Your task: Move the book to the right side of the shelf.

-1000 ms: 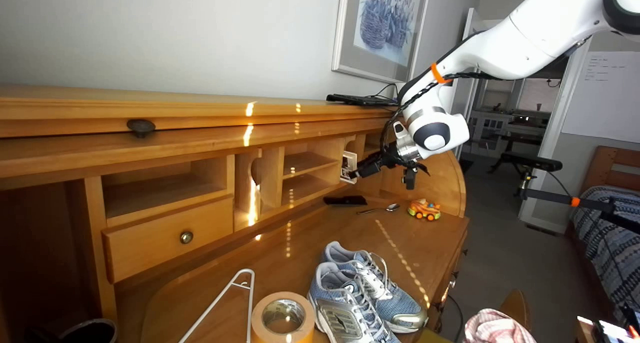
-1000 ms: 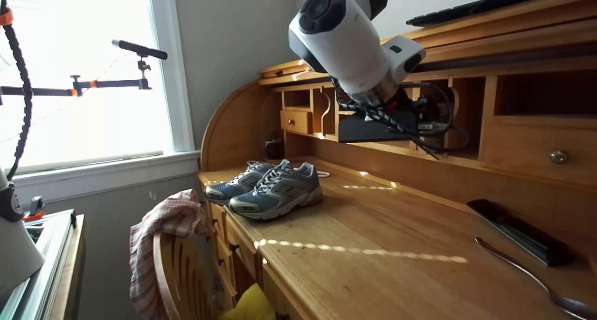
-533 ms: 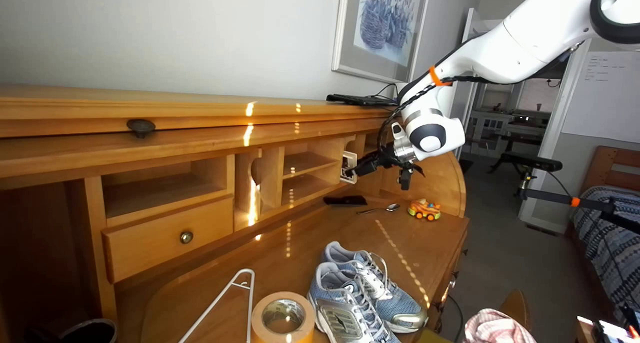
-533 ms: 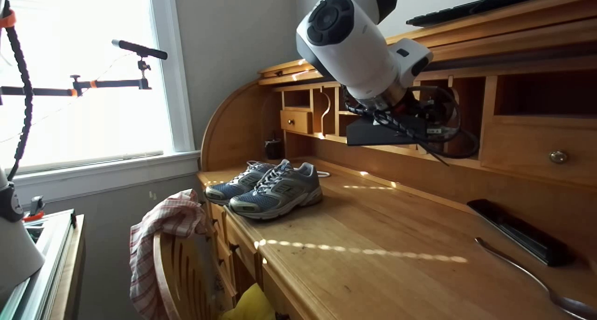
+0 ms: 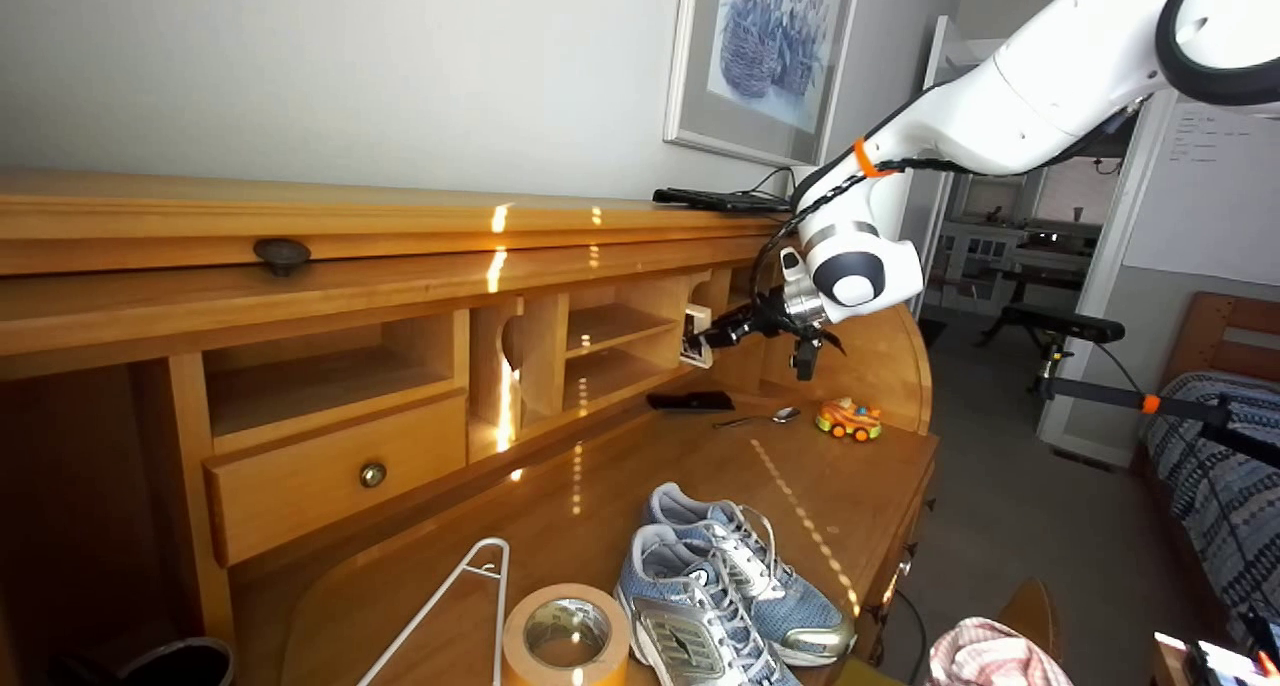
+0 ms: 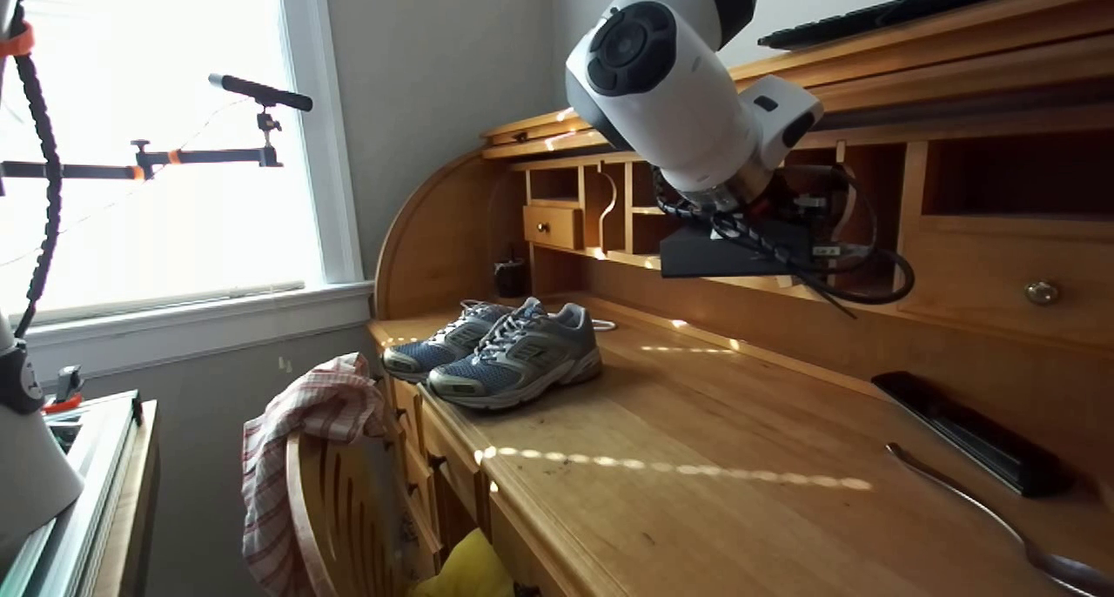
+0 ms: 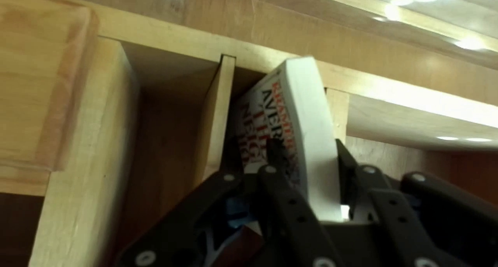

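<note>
Inside a narrow pigeonhole of the desk hutch, the shelf (image 7: pixel 220 117), stands the book (image 7: pixel 311 115). Its whitish cover has black and orange lettering, and it slants across the compartment in the wrist view. My gripper (image 7: pixel 311 162) has it between its jaws, one finger along the lettered cover and one against the opposite side. An exterior view shows the white book (image 5: pixel 699 318) at the compartment's mouth, with the dark gripper (image 5: pixel 706 342) reaching onto it. The arm hides book and fingers in an exterior view from across the desk.
Thin upright dividers and neighbouring cubbies flank the compartment closely. Below on the desk lie a dark flat object (image 5: pixel 690 401), a spoon (image 5: pixel 757 419) and a toy car (image 5: pixel 848 420). Sneakers (image 6: pixel 513 362), a tape roll (image 5: pixel 566 636) and a white hanger (image 5: pixel 490 576) are farther along.
The arm has shifted slightly toward the hutch, rightward and a little down in an exterior view. The fingers have come in closer at the book. The desk objects have not moved.
</note>
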Controlling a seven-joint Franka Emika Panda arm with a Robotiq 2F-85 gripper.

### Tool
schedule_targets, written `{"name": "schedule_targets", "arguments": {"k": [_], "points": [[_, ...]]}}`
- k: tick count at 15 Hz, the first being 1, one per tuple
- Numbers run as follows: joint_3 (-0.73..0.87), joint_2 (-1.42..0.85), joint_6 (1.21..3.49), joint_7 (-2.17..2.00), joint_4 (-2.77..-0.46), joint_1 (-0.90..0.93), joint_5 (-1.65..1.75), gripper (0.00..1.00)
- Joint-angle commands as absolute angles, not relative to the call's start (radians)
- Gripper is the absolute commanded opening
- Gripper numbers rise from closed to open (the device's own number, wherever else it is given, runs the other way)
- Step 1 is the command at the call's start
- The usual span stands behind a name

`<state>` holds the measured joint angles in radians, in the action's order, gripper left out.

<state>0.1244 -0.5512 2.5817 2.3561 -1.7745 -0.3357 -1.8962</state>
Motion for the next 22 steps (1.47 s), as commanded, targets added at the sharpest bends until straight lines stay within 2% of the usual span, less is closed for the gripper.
{"name": "schedule_targets", "arguments": {"k": [1,2,6,7,12,22], "points": [[0.123,-0.563,2.56,2.387,-1.757,-0.351,-1.938,0.03],[0.124,-0.555,2.567,2.385,-1.762,-0.352,-1.943,0.01],[0.132,-0.528,2.592,2.37,-1.782,-0.356,-1.95,0.05],[0.187,-0.525,2.578,2.348,-1.788,-0.312,-1.955,0.05],[0.227,-0.482,2.609,2.258,-1.844,-0.275,-1.911,0.05],[0.259,-0.341,2.659,2.077,-2.004,-0.225,-1.718,0.05]]}}
